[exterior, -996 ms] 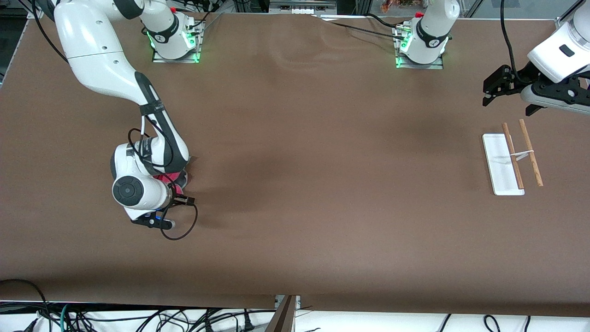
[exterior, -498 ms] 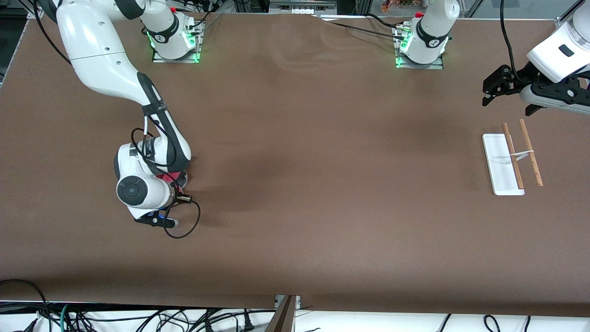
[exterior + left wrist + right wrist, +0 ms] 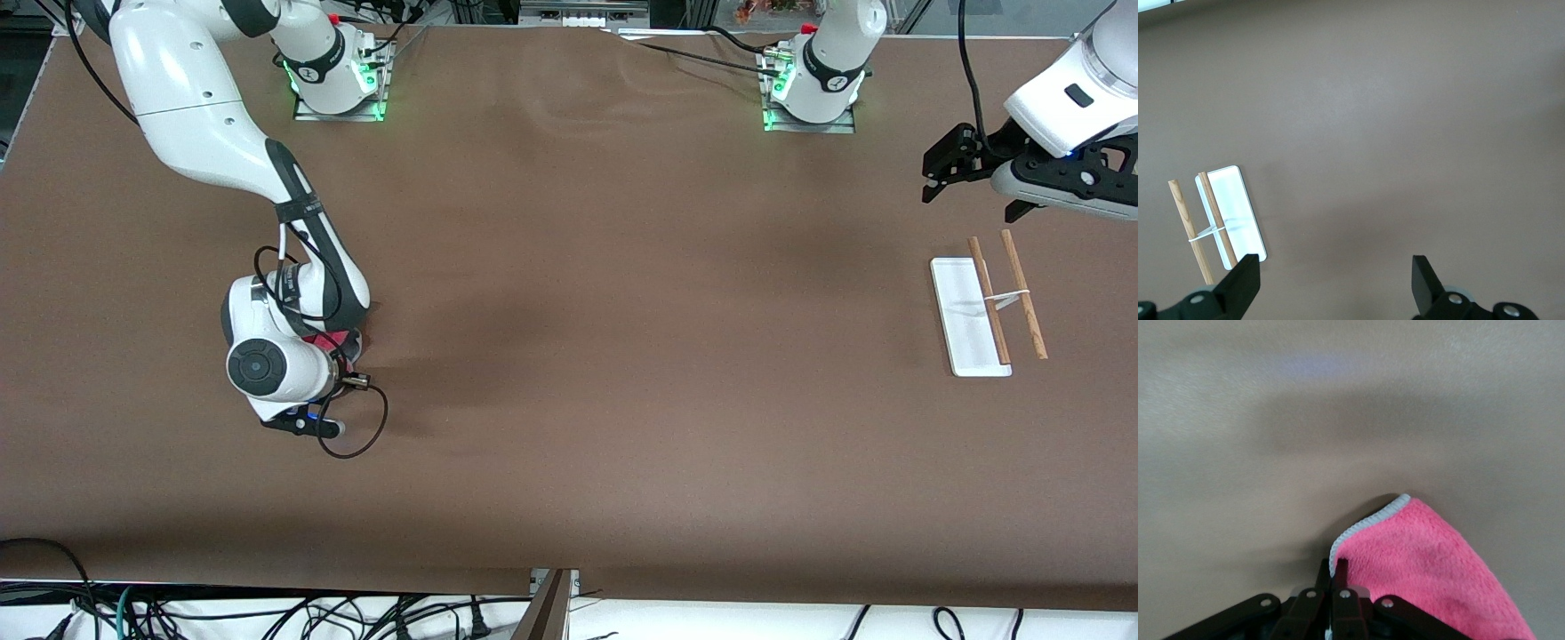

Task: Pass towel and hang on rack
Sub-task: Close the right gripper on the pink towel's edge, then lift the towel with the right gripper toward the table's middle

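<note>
The pink-red towel (image 3: 1425,553) with grey edging lies on the table at the right arm's end. In the front view only a sliver of the towel (image 3: 331,341) shows under the right wrist. My right gripper (image 3: 1333,570) is shut on the towel's grey edge, low at the table. The rack (image 3: 987,302), a white base with two wooden rods, stands at the left arm's end; it also shows in the left wrist view (image 3: 1218,217). My left gripper (image 3: 938,171) is open and empty in the air above the table beside the rack.
The brown table (image 3: 622,311) fills the view. The two arm bases (image 3: 338,80) stand along its edge farthest from the front camera. Cables hang past the table's near edge (image 3: 267,613).
The right gripper has lowered slightly and shut on the towel's edge. The left gripper has barely moved.
</note>
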